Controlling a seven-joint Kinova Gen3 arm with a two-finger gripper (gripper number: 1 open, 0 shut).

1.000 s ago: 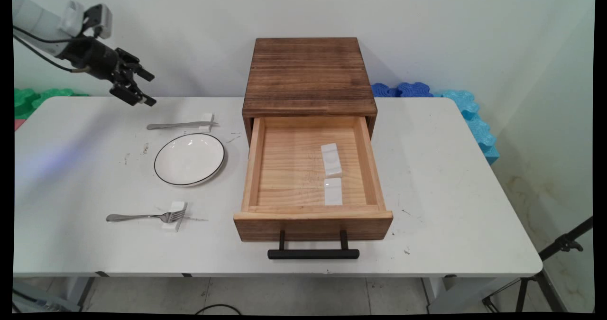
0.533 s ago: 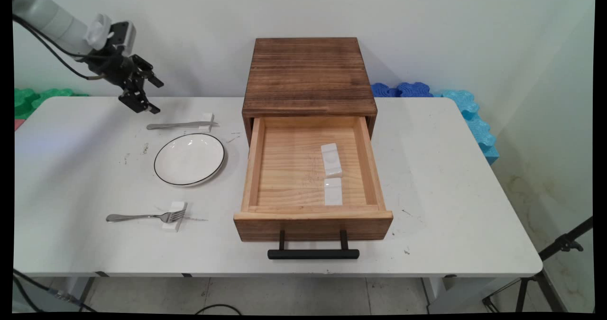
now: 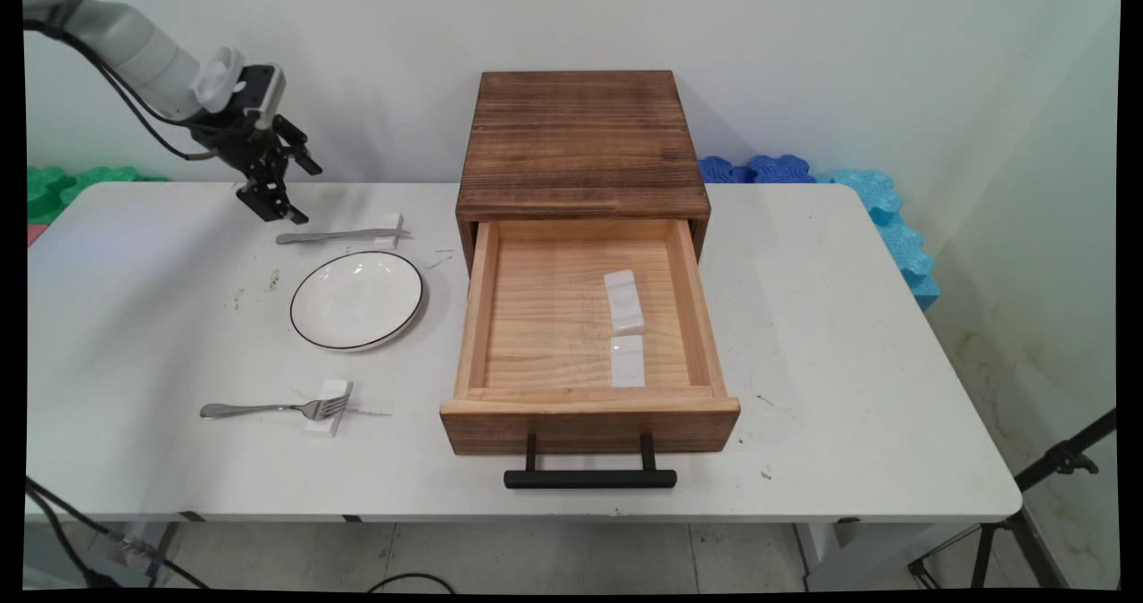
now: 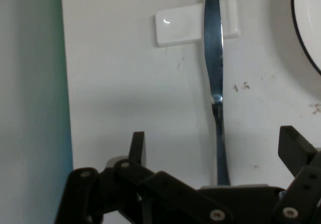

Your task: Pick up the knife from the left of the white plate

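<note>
My gripper (image 3: pixel 290 190) hangs open above the table's far left, just over the handle end of a metal knife (image 3: pixel 335 236). The knife lies flat, its blade resting on a small white rest (image 3: pixel 389 228). In the hand view the knife (image 4: pixel 214 83) runs up between my two spread fingers (image 4: pixel 138 146), crossing the white rest (image 4: pixel 178 25) near the top. Nothing is held. A white plate (image 3: pixel 356 299) with a dark rim sits just in front of the knife; its edge (image 4: pixel 303 28) shows at the right of the hand view.
A wooden box (image 3: pixel 580 138) stands mid-table with its drawer (image 3: pixel 589 420) pulled out; two white rests (image 3: pixel 625 304) lie inside. A fork (image 3: pixel 268 408) lies on another white rest (image 3: pixel 329 406) near the front left. Foam mats (image 3: pixel 884 201) line the wall.
My gripper has moved right and down, from high over the table's far left corner to just above the knife's handle, and has turned more downward. Nothing on the table has shifted.
</note>
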